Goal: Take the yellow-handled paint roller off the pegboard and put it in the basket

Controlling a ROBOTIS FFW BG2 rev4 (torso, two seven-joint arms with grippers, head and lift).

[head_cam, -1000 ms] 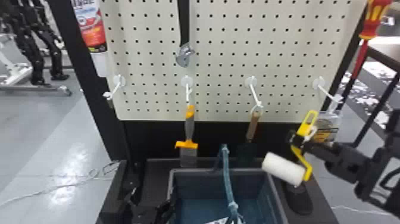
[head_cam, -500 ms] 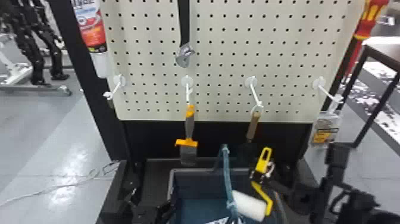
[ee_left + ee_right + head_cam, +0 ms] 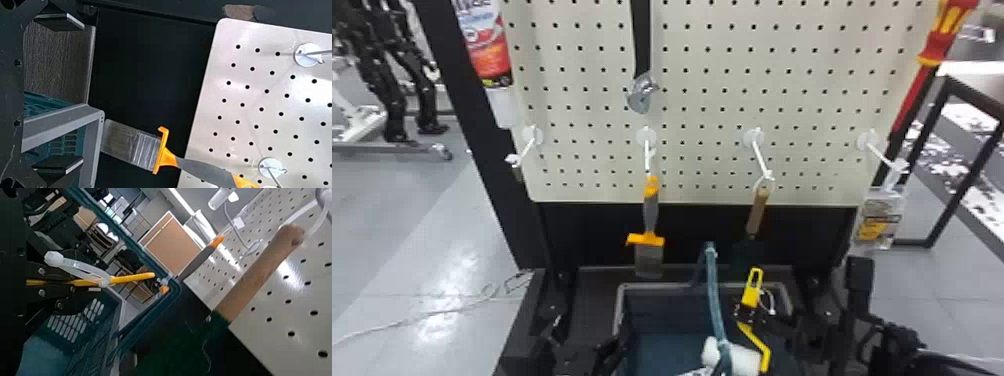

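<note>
In the head view my right gripper (image 3: pixel 748 316) is shut on the yellow-handled paint roller (image 3: pixel 754 290), holding it over the basket's right part. Its white roller cover (image 3: pixel 744 357) hangs lower, partly behind the upright handle of the basket (image 3: pixel 619 311). At the bottom left of the head view is my left gripper (image 3: pixel 584 354), beside the basket's left side. The left wrist view shows my left gripper (image 3: pixel 59 92) open, with the basket's grey rim (image 3: pixel 58 124) beyond. In the right wrist view, the fingers of my right gripper (image 3: pixel 94 282) pinch the yellow handle (image 3: pixel 133 278).
An orange-and-grey brush (image 3: pixel 649 257) and a wooden-handled tool (image 3: pixel 757 212) hang from pegboard (image 3: pixel 702 115) hooks behind the basket. A small packet (image 3: pixel 879 220) hangs at the right hook. The basket's raised blue handle (image 3: pixel 714 295) stands left of my right gripper.
My right gripper has carried the paint roller left and lower, from right of the basket to over it. My left arm looks unmoved in the head view.
</note>
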